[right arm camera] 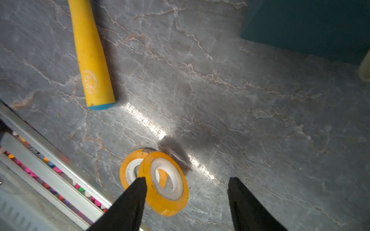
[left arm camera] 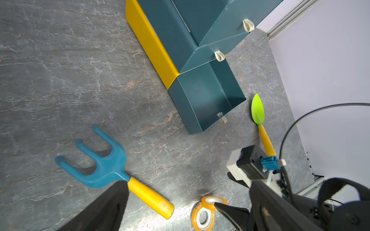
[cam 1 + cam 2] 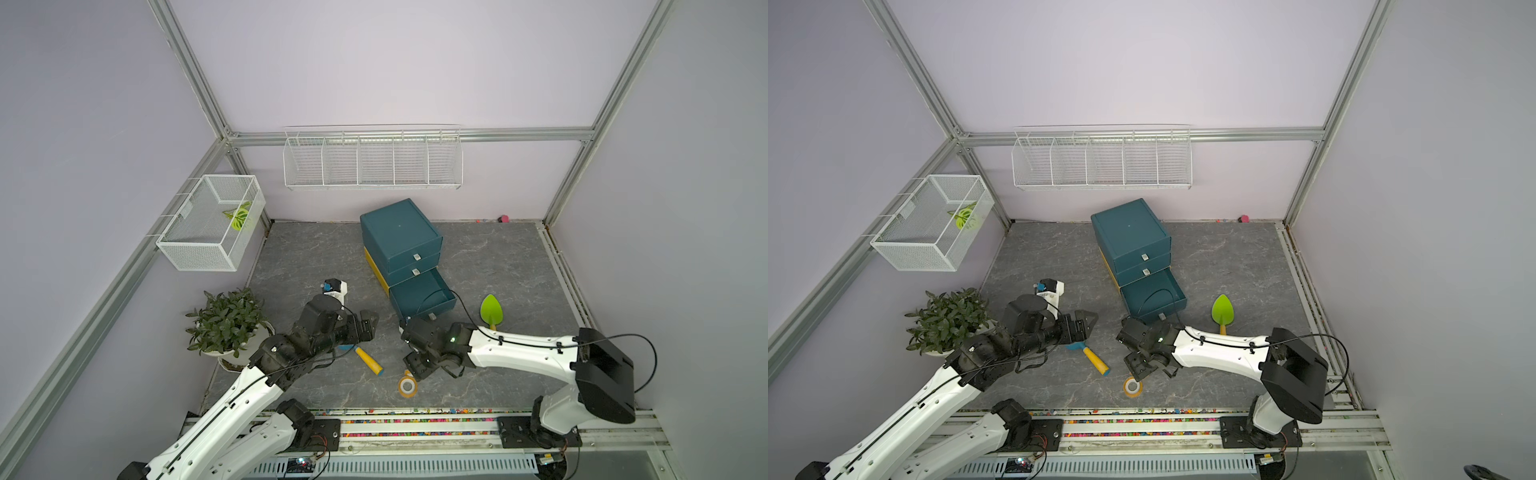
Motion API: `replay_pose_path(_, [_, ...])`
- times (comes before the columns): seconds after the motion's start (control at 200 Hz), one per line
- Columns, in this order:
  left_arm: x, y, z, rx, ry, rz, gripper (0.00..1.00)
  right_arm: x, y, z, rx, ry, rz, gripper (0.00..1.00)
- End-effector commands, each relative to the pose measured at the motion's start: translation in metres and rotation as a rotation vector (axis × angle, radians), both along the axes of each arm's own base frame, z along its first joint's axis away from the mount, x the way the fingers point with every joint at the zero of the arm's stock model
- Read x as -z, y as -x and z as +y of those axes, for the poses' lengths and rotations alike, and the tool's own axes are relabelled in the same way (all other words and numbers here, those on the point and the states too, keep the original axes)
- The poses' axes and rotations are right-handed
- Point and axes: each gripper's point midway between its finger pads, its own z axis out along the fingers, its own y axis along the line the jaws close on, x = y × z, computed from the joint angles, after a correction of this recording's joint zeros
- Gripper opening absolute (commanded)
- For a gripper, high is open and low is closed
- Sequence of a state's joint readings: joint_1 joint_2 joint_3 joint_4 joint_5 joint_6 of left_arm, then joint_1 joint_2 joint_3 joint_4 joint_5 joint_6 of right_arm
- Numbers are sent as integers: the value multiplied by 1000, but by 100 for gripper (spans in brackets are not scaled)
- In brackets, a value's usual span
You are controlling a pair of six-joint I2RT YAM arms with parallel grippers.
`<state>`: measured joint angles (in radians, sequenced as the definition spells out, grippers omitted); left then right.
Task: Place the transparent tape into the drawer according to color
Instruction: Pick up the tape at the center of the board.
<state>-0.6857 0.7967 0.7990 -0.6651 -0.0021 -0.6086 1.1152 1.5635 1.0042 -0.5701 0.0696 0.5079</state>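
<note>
- Orange tape (image 1: 164,184): two rolls by the front edge, one leaning on the other.
- Your right gripper (image 1: 187,179) is wide, empty; the rolls sit at one finger (image 1: 136,192), off centre.
- Your left gripper (image 3: 370,322) is wide too, farther off.
- Open drawer (image 3: 428,311) lies beyond.

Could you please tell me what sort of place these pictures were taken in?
Most likely a robot lab's staged test cell: plain walls on an aluminium frame, two arms bolted to a rail, and props like a toy fork and drawer box.
</note>
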Motion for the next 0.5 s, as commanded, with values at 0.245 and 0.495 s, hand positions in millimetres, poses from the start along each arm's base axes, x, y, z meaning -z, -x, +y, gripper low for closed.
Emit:
replay_pose_path(0.245, [3,1,1,6,-16,-3,100,5,16,12,-54,-69,63,71])
replay_pose_path(0.495, [5,-1,-1,8,-17,2,100,10,37,18,-169,-30,100,72])
